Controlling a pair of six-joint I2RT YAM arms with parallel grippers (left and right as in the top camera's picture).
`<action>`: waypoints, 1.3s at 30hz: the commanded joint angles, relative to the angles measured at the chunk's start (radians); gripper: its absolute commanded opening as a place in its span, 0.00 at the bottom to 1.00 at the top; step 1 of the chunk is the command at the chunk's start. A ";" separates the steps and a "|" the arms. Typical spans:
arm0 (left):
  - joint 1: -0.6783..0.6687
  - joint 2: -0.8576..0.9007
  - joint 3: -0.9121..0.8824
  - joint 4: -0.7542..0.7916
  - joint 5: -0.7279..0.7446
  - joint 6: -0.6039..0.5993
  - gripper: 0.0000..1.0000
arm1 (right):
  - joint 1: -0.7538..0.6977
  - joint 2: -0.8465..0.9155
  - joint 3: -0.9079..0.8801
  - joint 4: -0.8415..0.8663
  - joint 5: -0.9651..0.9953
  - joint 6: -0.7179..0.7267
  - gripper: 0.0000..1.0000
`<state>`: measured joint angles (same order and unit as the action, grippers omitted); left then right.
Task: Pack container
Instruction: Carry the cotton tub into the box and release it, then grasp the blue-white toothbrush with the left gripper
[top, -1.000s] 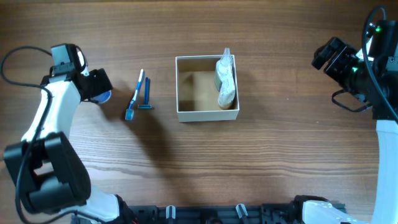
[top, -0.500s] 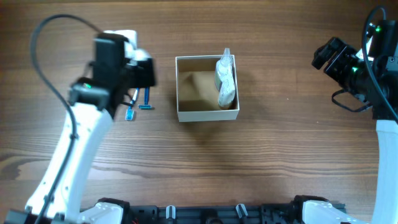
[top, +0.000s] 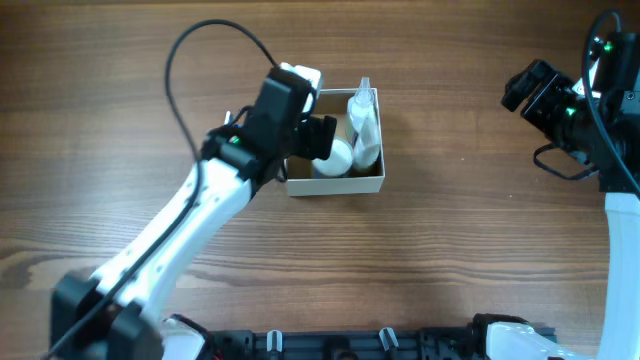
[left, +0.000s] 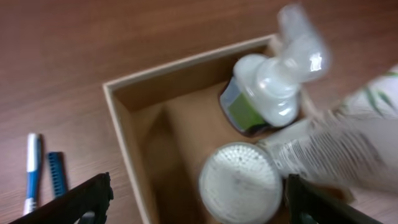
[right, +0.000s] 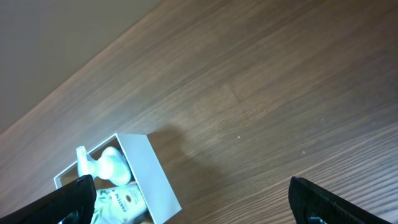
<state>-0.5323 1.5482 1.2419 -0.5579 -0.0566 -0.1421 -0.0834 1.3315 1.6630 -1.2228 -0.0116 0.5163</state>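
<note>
The container (top: 335, 187), a square white-walled box with a tan inside, stands mid-table and also shows in the left wrist view (left: 124, 143) and the right wrist view (right: 149, 174). Inside it are a white pump bottle (top: 362, 108) (left: 273, 93), a printed tube (top: 368, 148) (left: 348, 149) and a round tub with a white lid (top: 337, 156) (left: 240, 183). My left gripper (top: 322, 138) (left: 196, 196) hangs over the box, open wide, with the tub's lid below and between the fingers. My right gripper (top: 522, 88) (right: 196, 202) is open and empty, far right.
A blue-and-white toothbrush (left: 31, 168) and a blue razor (left: 56, 175) lie on the wood table left of the box. In the overhead view my left arm covers most of them.
My left arm swung right from the table's left side to over the box. The white-lidded tub, not there before, now lies inside the box. The right arm has not moved.
</note>
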 joint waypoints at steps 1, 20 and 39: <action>-0.004 0.082 0.017 0.021 -0.016 -0.030 0.84 | -0.001 0.008 0.006 0.002 -0.013 0.010 1.00; 0.204 -0.118 0.033 -0.277 -0.141 -0.078 0.97 | -0.001 0.008 0.006 0.002 -0.013 0.010 1.00; 0.500 0.330 0.032 -0.198 0.011 0.114 0.82 | -0.001 0.008 0.006 0.002 -0.013 0.010 1.00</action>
<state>-0.0402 1.8175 1.2709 -0.7910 -0.0666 -0.0620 -0.0834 1.3315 1.6630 -1.2232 -0.0116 0.5163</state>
